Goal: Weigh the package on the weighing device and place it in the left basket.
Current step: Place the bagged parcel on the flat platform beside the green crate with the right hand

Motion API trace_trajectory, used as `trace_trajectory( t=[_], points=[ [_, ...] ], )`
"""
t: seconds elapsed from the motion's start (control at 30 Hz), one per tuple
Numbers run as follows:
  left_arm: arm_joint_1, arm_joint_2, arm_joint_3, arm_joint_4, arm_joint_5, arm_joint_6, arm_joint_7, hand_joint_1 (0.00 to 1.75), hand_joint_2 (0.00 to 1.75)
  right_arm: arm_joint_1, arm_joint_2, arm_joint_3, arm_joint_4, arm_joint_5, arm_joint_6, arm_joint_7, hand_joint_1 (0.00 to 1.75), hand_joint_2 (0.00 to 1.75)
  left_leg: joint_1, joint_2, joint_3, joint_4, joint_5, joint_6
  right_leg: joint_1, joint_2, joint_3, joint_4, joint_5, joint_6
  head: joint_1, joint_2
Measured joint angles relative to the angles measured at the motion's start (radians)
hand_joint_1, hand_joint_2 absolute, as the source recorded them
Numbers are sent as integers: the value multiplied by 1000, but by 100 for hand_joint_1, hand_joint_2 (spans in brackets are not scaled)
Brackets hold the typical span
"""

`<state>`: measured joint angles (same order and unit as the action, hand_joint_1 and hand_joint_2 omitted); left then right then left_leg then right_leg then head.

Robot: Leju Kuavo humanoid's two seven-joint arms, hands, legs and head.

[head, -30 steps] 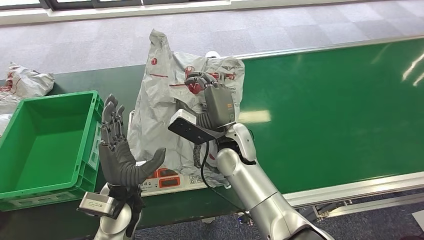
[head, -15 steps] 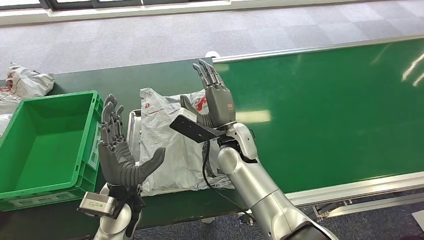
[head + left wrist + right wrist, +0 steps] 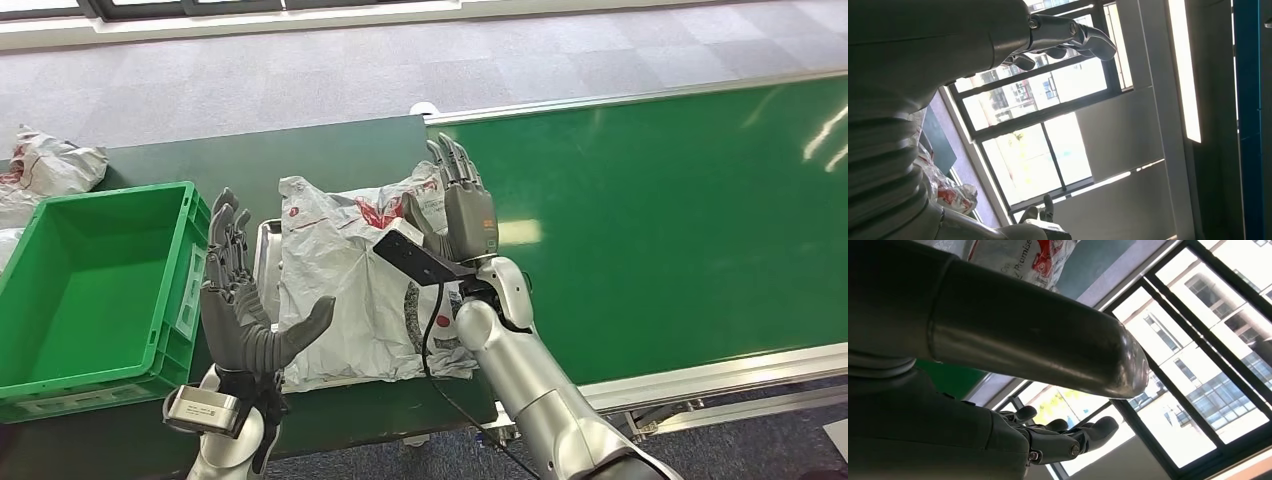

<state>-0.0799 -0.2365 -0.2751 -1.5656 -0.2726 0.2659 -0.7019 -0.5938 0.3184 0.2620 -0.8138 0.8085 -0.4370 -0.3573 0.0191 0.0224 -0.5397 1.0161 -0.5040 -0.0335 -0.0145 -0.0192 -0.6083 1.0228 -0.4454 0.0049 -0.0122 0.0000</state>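
Head view: with both the left hand point(image 3: 245, 315) and right hand point(image 3: 462, 205) spread empty, the plastic-wrapped package point(image 3: 350, 285), seemingly covering the scale, should be gripped evenly at mid-frame.

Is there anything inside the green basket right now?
No. In the head view the green basket shows only its bare floor, while the package lies beside it on the scale.

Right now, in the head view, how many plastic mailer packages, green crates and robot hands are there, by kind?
Grey-white plastic mailer packages: 2 (one on the weighing device, one crumpled by the far left edge)
Green plastic crate: 1
Robot hands: 2 (left hand, right hand)
Total: 5
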Motion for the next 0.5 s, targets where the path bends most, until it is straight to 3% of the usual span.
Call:
trace_trajectory(
  t=[0.4, 0.5],
  points=[
    [0, -1, 0, 2, -3, 0, 0, 0, 175, 43, -8, -25, -88, -16, -56, -23, 0, 0, 0, 0, 0, 0, 0, 0, 0, 0, 0, 0, 0, 0, 0, 0],
    [0, -1, 0, 3, -5, 0, 0, 0, 175, 53, -8, -30, -110, -26, -87, -46, 0, 131, 0, 0, 0, 0, 0, 0, 0, 0, 0, 0, 0, 0, 0, 0]
  ],
)
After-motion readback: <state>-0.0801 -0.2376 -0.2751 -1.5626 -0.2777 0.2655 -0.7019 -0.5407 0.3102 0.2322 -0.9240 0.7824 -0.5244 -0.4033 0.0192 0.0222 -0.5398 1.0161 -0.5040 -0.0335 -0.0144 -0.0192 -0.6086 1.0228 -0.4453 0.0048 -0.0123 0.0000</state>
